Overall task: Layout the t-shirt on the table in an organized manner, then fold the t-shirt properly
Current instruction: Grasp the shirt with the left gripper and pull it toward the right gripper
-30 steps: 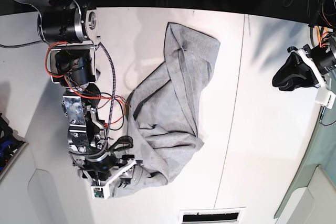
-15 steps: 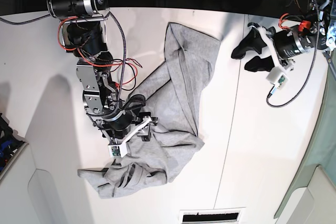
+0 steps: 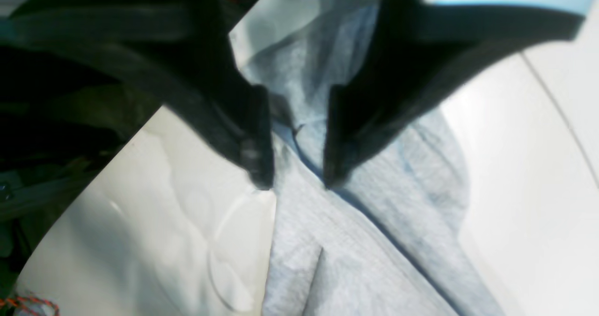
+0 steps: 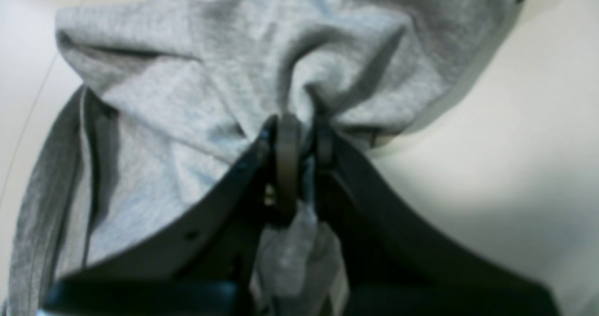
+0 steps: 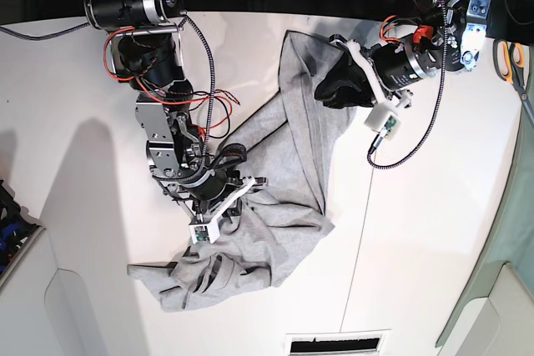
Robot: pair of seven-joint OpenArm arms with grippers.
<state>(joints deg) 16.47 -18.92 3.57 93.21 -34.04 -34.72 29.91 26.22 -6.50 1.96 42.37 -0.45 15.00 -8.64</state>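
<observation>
The grey t-shirt [image 5: 275, 181] lies crumpled and bunched along the middle of the white table [image 5: 434, 231], with dark print showing in the folds at its near end [image 5: 209, 277]. My right gripper [image 5: 232, 199] is shut on a pinch of the shirt's middle; the right wrist view shows the cloth [image 4: 262, 72] gathered between the closed fingertips [image 4: 288, 138]. My left gripper [image 5: 329, 81] hovers at the shirt's far right corner. In the left wrist view it [image 3: 295, 182] is open, its fingers [image 3: 257, 166] straddling a fold of the shirt [image 3: 355, 241].
A thin dark seam [image 5: 367, 206] runs across the table right of the shirt. Orange-handled scissors [image 5: 516, 60] lie at the far right. A green surface [image 5: 521, 231] borders the right edge. A vent slot [image 5: 338, 343] sits at the near edge. Both arms' cables hang over the far side.
My right gripper has moved from the near edge toward the table's middle and closed on the shirt. My left arm has swung in from the right onto the shirt's far corner.
</observation>
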